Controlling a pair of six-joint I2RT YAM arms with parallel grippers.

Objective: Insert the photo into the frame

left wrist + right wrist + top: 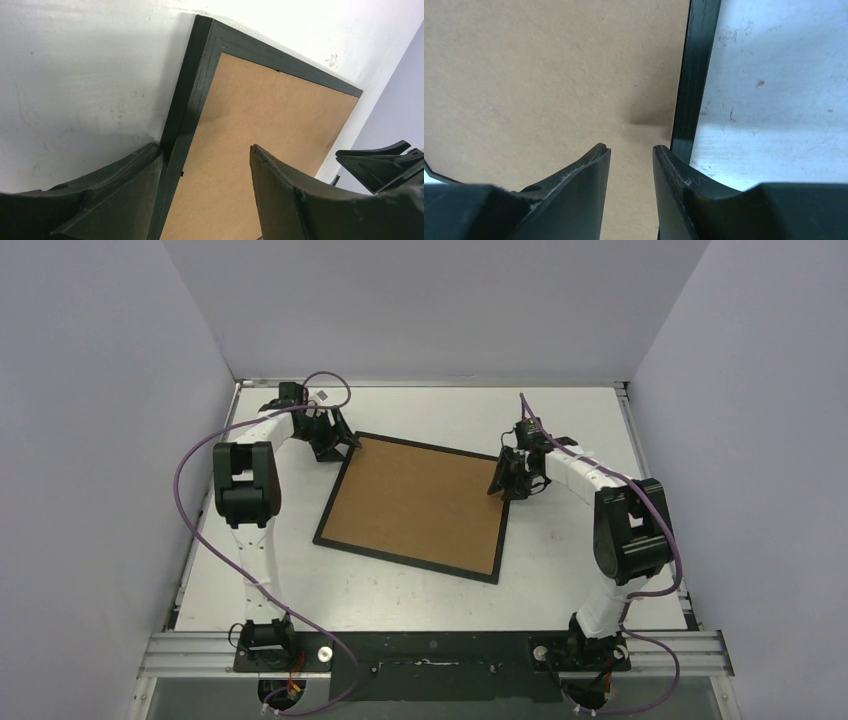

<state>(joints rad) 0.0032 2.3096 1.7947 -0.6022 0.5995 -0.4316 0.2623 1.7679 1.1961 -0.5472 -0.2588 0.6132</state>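
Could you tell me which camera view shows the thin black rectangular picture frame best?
The top external view: the thin black rectangular picture frame shows nearly whole there. The left wrist view gives one corner and two rails; the right wrist only a short rail.

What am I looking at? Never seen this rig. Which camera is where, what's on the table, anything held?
Two robot arms bolted at the near edge of the table, each with a two-finger gripper. The wide picture looks down from above and behind them; the other two come from wrist cameras, so the dark shapes at the bottom are each arm's own fingers. On the table lies a black frame, brown backing up. The left gripper straddles its rail near the far left corner; the right gripper is at its right edge. Both are open and hold nothing. No photo shows.
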